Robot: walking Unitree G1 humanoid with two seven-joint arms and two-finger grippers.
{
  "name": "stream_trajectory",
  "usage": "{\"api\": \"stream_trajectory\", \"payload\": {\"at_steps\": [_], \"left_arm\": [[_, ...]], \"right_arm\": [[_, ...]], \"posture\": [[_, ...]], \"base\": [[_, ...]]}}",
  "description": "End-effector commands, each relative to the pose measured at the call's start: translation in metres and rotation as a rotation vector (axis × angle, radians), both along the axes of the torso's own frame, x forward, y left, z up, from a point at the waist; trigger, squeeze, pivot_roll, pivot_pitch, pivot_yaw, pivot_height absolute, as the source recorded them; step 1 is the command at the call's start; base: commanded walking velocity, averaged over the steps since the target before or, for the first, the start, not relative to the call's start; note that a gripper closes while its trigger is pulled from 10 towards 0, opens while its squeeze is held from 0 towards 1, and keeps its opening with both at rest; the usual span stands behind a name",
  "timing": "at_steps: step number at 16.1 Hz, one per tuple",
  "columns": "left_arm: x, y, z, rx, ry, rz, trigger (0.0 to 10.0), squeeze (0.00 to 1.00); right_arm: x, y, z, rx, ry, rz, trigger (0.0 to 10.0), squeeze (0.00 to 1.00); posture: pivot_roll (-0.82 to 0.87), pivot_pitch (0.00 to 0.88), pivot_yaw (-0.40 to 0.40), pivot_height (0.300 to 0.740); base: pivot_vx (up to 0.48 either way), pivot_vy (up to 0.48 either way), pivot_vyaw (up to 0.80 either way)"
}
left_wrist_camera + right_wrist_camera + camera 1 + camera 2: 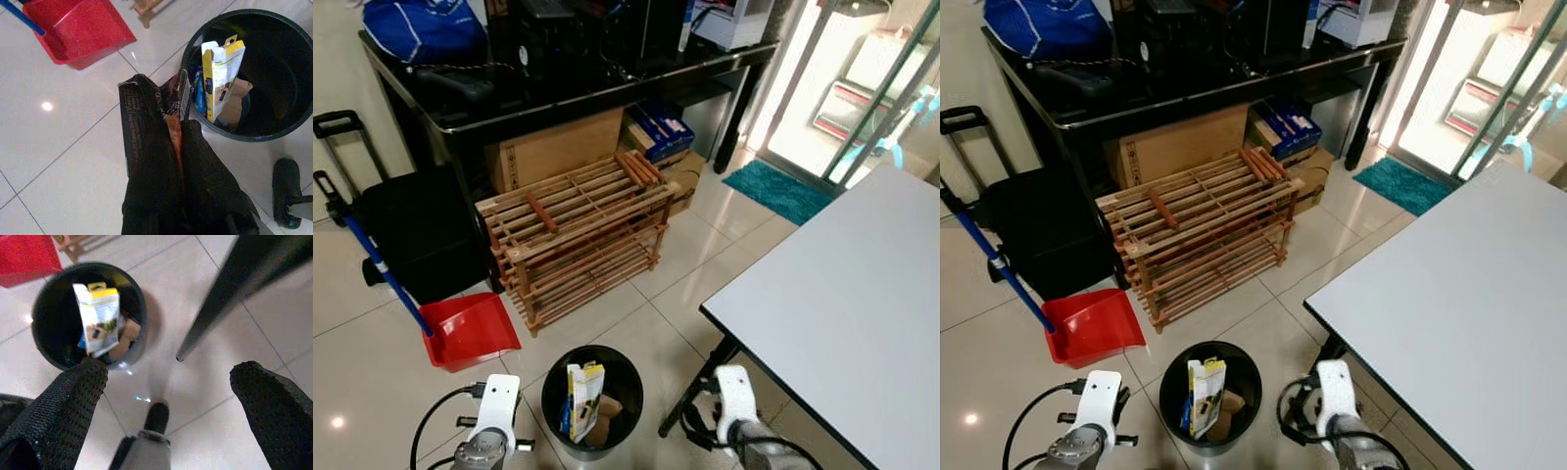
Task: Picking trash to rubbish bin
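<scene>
Trash is sitting in two places: a dark crumpled wrapper point(146, 127) is being pinched flat between the left gripper point(178, 147)'s closed black fingers, just beside the rim of the black rubbish bin point(629, 384), and a yellow-and-white carton point(583, 392) is standing upright inside that bin with brown cardboard scraps beside it; the bin is standing on the pale tiled floor point(372, 362) between the robot's two arms. Left arm point(492, 421) is reaching forward and down, low over the tiles, its white wrist lying to the left of the bin; the wrapper's torn top edge is poking out past the fingertips, not yet over the bin's mouth. Right arm point(736, 406) is hanging low on the other side, close to the black table leg point(220, 293); the right gripper point(171, 382) is gaping wide, its two mesh-textured fingers point(63, 406) well apart with nothing between them, pointing down at the floor near the bin. A red dustpan point(468, 329) with a blue handle is lying to the left of the bin, in front of a wooden slatted rack point(578, 235); a white tabletop point(852, 304) is standing on the right.
</scene>
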State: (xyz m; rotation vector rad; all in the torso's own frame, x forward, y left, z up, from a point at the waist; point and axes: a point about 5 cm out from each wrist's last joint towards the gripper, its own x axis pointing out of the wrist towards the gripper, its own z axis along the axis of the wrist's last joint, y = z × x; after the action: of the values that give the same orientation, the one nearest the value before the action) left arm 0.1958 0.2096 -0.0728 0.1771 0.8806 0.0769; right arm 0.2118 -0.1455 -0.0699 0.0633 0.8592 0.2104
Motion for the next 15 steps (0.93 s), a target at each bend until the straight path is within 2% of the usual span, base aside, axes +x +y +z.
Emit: {"api": "stream_trajectory", "payload": {"at_steps": [1,2,5,6,10,12,15], "left_arm": [[0.006,0.0,0.003,0.016,-0.018,-0.016,10.0,0.0],[0.014,0.0,0.008,0.023,-0.038,-0.023,10.0,0.0],[0.028,0.001,0.016,0.028,-0.086,-0.025,10.0,0.0],[0.038,-0.003,0.023,0.018,-0.11,-0.05,10.0,0.0],[0.045,-0.013,0.025,0.011,-0.114,-0.102,10.0,0.0],[0.048,-0.023,0.025,-0.014,-0.109,-0.141,10.0,0.0],[0.047,-0.032,0.024,-0.029,-0.101,-0.187,10.0,0.0]], "right_arm": [[0.008,0.002,0.005,0.016,-0.028,0.012,10.0,0.0],[0.014,0.007,0.009,0.049,-0.04,0.036,10.0,0.0],[0.018,0.02,0.013,0.111,-0.048,0.113,10.0,0.0],[0.021,0.029,0.017,0.14,-0.063,0.172,10.0,0.0],[0.019,0.031,0.017,0.153,-0.071,0.195,10.0,0.0],[0.014,0.03,0.014,0.164,-0.074,0.211,10.0,0.0],[0.008,0.027,0.012,0.175,-0.08,0.228,10.0,0.0]], "posture": [[0.01,0.046,-0.089,0.74],[0.01,0.05,-0.092,0.74],[0.01,0.065,-0.096,0.74],[-0.01,0.082,-0.099,0.74],[-0.04,0.106,-0.105,0.74],[-0.08,0.136,-0.122,0.74],[-0.11,0.162,-0.137,0.74]], "base": [[0.0,0.0,0.0],[0.0,0.0,0.0],[0.0,0.0,0.0],[0.0,0.0,0.0],[0.0,0.0,0.0],[0.0,0.0,0.0],[0.0,0.0,0.0]]}}
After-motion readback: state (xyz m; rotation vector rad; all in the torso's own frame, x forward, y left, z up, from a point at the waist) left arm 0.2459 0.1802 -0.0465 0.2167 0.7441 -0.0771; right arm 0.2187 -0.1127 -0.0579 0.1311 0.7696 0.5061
